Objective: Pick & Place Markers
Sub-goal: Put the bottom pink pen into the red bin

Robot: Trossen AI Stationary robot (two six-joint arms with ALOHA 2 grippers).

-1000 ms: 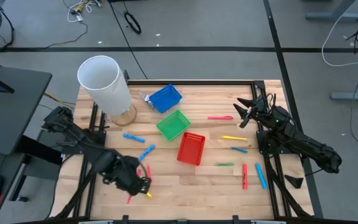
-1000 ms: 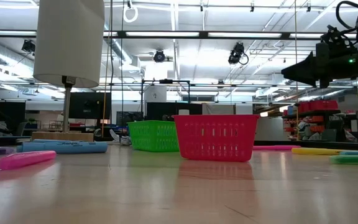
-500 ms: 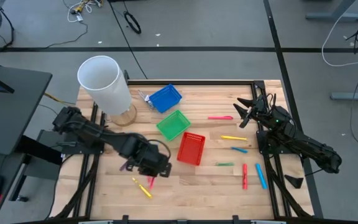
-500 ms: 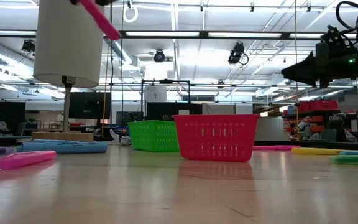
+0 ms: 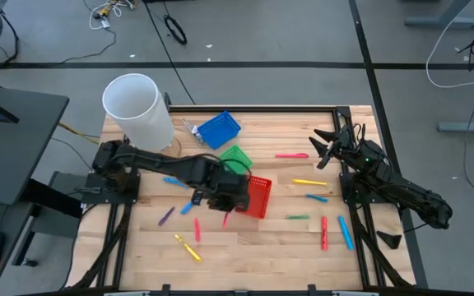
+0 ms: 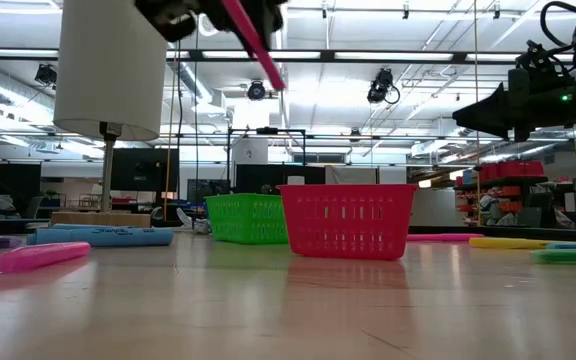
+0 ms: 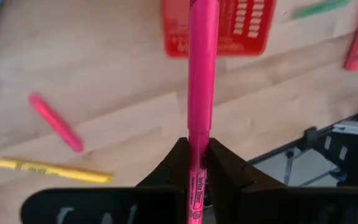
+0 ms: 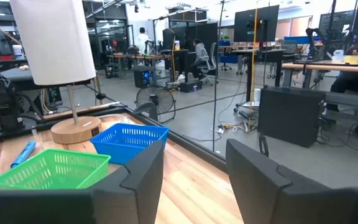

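Beside the red basket (image 5: 253, 196), I hold a pink marker (image 7: 202, 93) clamped in the left gripper (image 7: 196, 160) fingers, ready to drop; right gripper (image 5: 322, 149) fingers wait spread and empty.

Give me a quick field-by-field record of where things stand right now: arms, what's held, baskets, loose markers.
left gripper: shut on the pink marker, held above the table beside the red basket
right gripper: open, holding nothing, waiting near the table's right edge
baskets: blue basket, green basket and red basket in a diagonal row mid-table
loose markers: scattered on the table on both sides of the baskets
lamp: stands at the table's far left corner
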